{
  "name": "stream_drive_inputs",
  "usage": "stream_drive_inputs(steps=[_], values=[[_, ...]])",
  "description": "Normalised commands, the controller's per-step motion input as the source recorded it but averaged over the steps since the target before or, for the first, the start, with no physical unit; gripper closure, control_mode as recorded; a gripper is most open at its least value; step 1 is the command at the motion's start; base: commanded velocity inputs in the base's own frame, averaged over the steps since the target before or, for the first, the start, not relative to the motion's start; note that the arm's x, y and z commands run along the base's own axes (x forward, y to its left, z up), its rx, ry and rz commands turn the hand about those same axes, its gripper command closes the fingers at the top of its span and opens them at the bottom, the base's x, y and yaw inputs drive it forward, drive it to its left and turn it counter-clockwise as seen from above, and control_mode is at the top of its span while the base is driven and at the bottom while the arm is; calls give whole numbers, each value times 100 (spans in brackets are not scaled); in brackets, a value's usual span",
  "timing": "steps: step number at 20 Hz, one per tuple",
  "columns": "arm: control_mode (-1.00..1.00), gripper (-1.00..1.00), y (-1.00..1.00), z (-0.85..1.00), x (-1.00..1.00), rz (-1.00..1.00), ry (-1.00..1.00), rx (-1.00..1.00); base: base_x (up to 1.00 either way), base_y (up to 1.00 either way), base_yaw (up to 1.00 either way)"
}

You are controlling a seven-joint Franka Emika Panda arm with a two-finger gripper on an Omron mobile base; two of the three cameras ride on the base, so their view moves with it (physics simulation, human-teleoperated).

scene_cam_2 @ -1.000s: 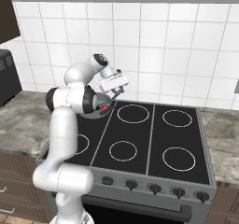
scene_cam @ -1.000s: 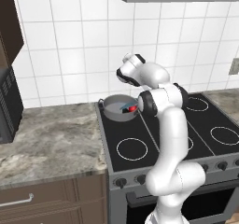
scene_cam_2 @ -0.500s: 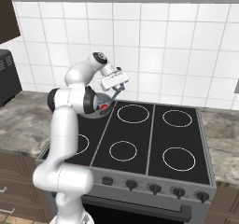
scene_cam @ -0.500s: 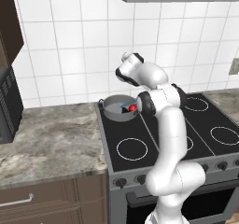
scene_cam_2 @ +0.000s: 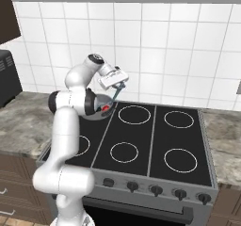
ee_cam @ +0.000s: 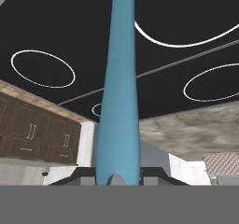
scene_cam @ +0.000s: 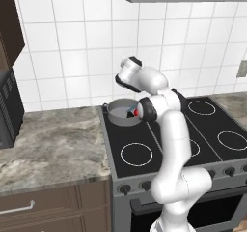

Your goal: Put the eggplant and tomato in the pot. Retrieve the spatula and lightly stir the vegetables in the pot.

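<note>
Blue spatula (ee_cam: 118,92) clamped in the hand (scene_cam_2: 113,78), blade angling into the pot (scene_cam: 120,114); stirring underway, gentle sweeps needed.

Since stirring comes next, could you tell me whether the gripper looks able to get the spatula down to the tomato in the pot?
Probably yes. The gripper is shut on the spatula, which slants down towards the pot, where the tomato lies, with nothing seen between.

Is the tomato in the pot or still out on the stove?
In. The tomato shows red inside the pot on the rear burner, below the spatula slanting down from the gripper.
</note>
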Motion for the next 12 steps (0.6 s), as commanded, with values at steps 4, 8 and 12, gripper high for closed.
stream_drive_inputs(steps=[4,8,12], values=[[-100,100,0,25,10,0,1,-8,0,0,0],[-100,100,4,8,-1,0,-2,-2,0,0,0],[-100,100,0,7,-27,0,-6,0,0,0,0]])
